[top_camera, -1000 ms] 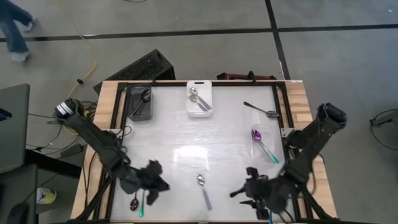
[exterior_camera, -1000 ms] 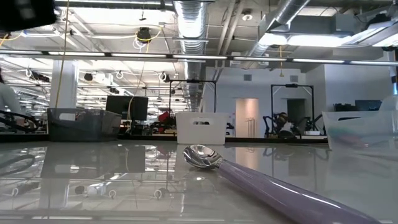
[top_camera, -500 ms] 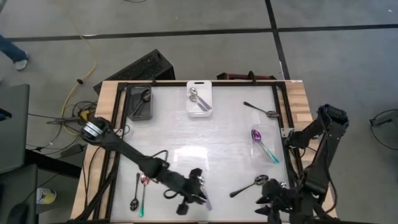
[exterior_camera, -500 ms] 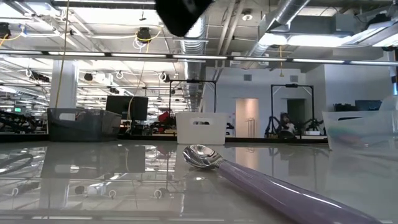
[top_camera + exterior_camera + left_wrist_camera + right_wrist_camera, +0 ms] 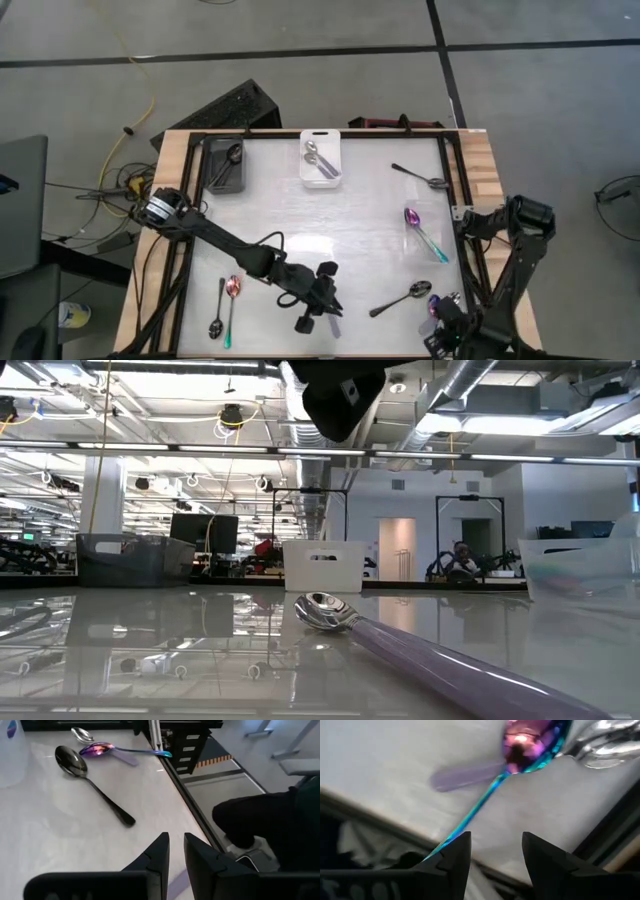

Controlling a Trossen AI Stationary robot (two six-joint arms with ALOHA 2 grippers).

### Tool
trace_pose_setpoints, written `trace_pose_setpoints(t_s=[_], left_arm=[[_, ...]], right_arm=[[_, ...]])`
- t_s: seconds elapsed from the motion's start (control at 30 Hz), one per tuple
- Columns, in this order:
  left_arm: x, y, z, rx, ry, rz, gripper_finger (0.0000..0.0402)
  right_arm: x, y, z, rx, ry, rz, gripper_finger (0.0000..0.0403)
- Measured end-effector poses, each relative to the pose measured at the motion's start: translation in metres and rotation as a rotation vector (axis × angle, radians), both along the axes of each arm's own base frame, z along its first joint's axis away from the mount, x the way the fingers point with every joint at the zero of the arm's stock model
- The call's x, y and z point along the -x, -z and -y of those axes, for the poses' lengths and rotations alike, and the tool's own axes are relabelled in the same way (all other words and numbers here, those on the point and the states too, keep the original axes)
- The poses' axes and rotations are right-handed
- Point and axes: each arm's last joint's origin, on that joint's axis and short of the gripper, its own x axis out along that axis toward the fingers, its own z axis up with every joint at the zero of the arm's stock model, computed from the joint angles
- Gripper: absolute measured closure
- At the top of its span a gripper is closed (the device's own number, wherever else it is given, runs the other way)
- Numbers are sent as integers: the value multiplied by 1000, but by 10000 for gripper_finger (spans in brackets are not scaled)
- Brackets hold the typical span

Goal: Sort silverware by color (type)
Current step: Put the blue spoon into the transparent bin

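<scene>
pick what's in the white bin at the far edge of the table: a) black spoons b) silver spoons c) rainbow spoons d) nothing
b: the high view shows silver spoons lying in the white bin; the black spoon sits in the dark bin beside it.

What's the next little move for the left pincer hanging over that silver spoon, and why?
Probably straight down. The left pincer hangs well above the silver-bowled spoon and holds nothing, with its fingers barely parted, so it has to get lower before it can grip. The right pincer is moving with its fingers open, off to the right.
</scene>
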Motion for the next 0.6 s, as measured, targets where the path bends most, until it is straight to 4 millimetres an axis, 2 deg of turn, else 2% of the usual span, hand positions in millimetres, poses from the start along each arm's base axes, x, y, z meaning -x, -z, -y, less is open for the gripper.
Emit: trace_pose_setpoints(t_s=[0.13, 0.6], left_arm=[[-1, 0, -2, 33, 16, -19, 359], [0, 0, -2, 40, 18, -25, 359]], right_arm=[[-7, 14, 1, 20, -29, -111, 211], [-15, 19, 1, 25, -30, -34, 226]])
